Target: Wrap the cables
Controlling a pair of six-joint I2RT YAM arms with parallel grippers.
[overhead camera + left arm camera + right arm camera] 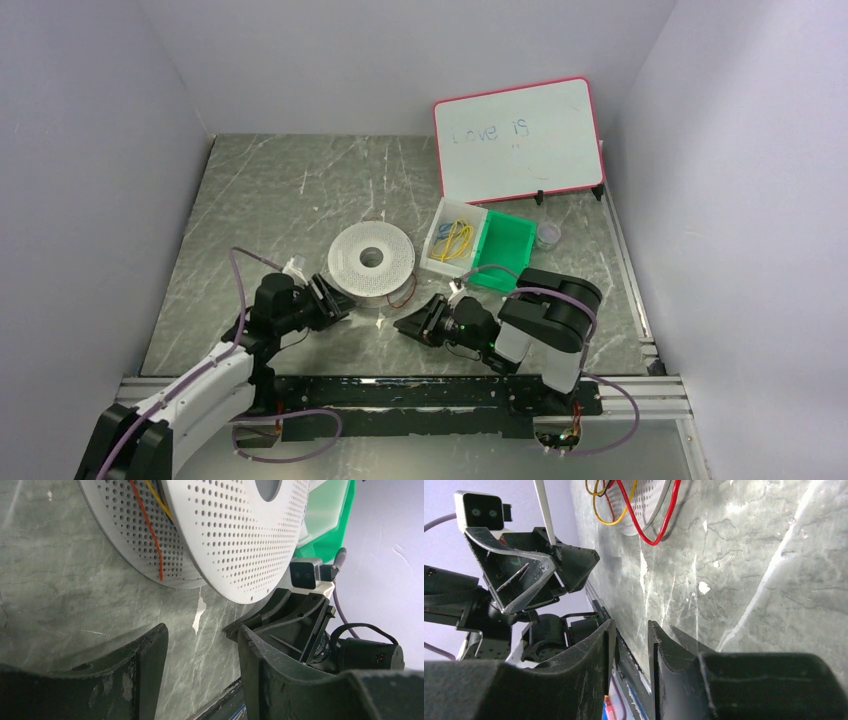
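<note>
A white perforated spool (371, 258) lies flat in the middle of the table. A thin orange-red cable (405, 294) loops out from under its near right rim. In the left wrist view the cable (150, 535) runs between the spool's (240, 535) two discs. In the right wrist view it hangs out as a red loop (659, 525) beside a yellow wire (614, 515). My left gripper (338, 302) sits low at the spool's near left edge, open (200, 637), nothing between its fingers. My right gripper (408, 325) lies near the table, right of it, pointing left, jaws narrowly open (631, 627) and empty.
A white bin (440, 262) with yellow and blue wire loops and a green bin (520, 238) stand right of the spool. A small clear cup (548, 235) is beside them. A pink-framed whiteboard (518, 140) leans at the back right. A metal rail (400, 385) runs along the near edge.
</note>
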